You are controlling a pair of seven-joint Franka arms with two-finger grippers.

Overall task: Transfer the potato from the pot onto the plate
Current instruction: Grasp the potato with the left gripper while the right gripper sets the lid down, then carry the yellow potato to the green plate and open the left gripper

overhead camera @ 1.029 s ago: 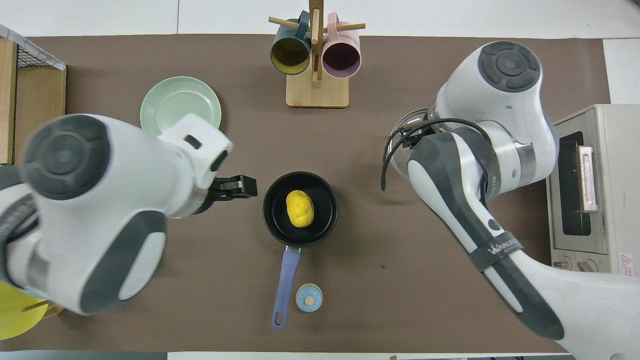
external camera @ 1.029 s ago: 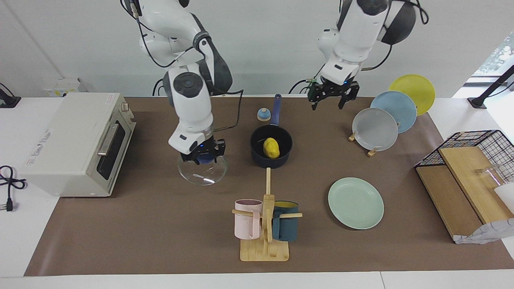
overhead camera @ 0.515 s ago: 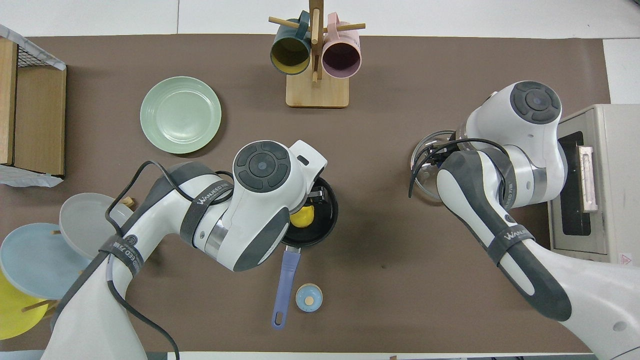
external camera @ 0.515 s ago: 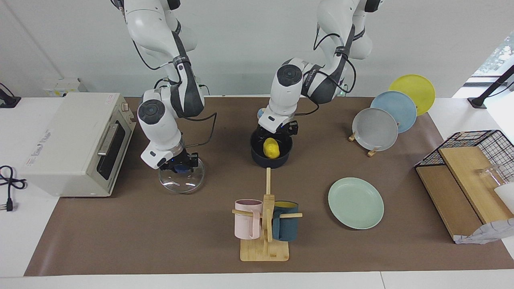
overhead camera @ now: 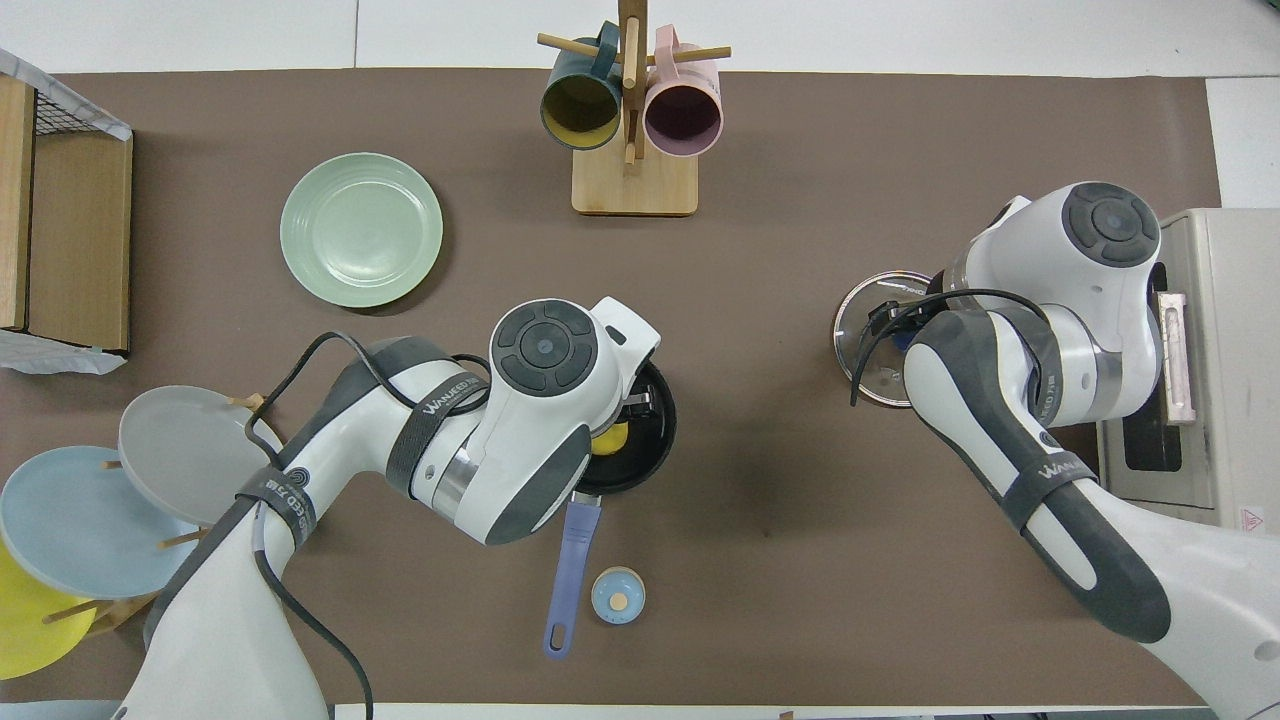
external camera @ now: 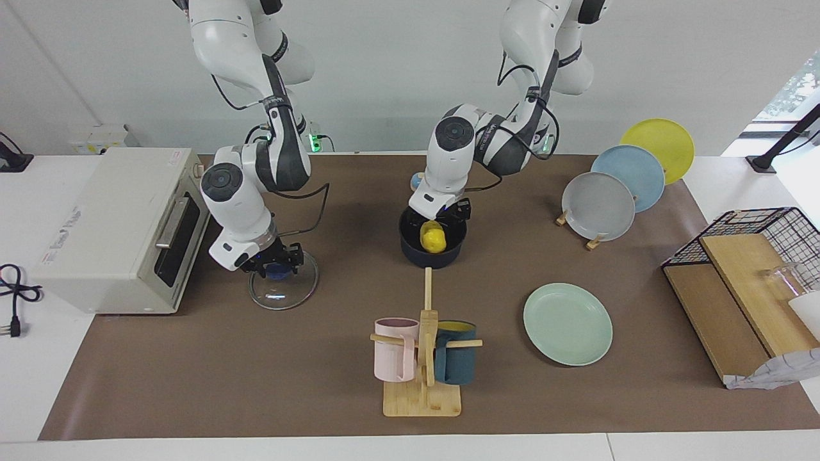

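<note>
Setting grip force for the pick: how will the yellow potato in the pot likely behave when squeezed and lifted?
The potato looks smooth and glossy, so it may slip between the left gripper's jaws. Its rounded oval shape suggests it could roll inside the pot if nudged. It is small, so probably light.

Table (external camera: 256,384): brown mat | pot (external camera: 410,246): centre, toward robots' edge | plate (external camera: 567,324): toward left arm's end | glass lid (external camera: 282,296), toaster oven (external camera: 122,227): right arm's end | mug rack (external camera: 421,400): centre, edge farthest from robots | 3 upright plates (external camera: 602,206), wire basket (external camera: 769,230): left arm's end
</note>
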